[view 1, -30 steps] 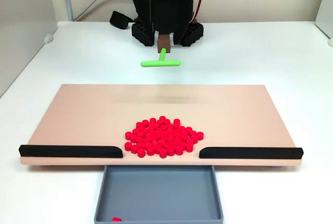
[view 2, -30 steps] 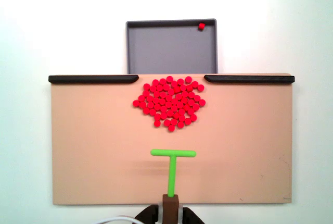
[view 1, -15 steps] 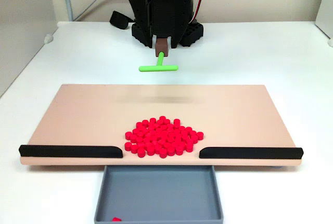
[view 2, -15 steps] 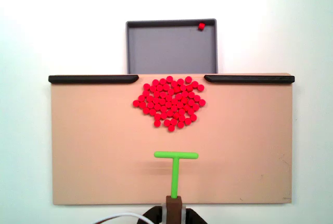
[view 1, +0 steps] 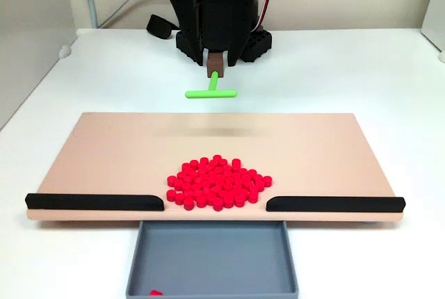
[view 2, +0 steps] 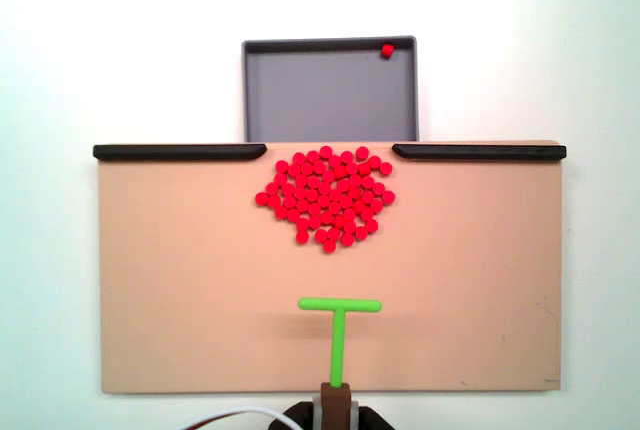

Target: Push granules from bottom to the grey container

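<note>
The granules (view 1: 217, 182) lie as a dense red heap on the tan board (view 1: 125, 153), right at the gap between two black strips (view 1: 94, 201). From above, the heap (view 2: 325, 197) sits just below the grey container (view 2: 330, 90), which holds one granule (view 2: 386, 50) in a corner. That tray (view 1: 212, 257) butts against the board's near edge. My gripper (view 1: 216, 59) is shut on the brown handle of a green T-shaped pusher (view 1: 211, 93). The pusher's bar (view 2: 339, 305) hovers over the board's arm-side part, well short of the heap, with its faint shadow on the board.
The black arm base (view 1: 254, 42) stands on the white table behind the board. A black strip (view 2: 478, 151) and its twin (view 2: 180, 151) wall the board's tray-side edge either side of the gap. A white cable (view 2: 240, 415) runs beside the base.
The pusher has drawn back a little toward the arm base, away from the heap. The granules and the tray have not moved.
</note>
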Action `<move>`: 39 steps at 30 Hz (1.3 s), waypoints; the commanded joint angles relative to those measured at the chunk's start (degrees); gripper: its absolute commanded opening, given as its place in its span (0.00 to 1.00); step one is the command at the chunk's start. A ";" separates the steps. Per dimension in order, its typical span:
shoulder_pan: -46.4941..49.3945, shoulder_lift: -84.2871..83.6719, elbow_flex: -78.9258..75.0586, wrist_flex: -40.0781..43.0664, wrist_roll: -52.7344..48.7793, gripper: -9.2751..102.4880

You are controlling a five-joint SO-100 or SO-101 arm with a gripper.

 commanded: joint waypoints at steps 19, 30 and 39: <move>0.97 1.41 8.79 -10.81 -3.52 0.08; 0.53 -0.53 12.83 -16.88 -4.57 0.08; -0.26 -2.64 14.06 -19.51 -4.31 0.08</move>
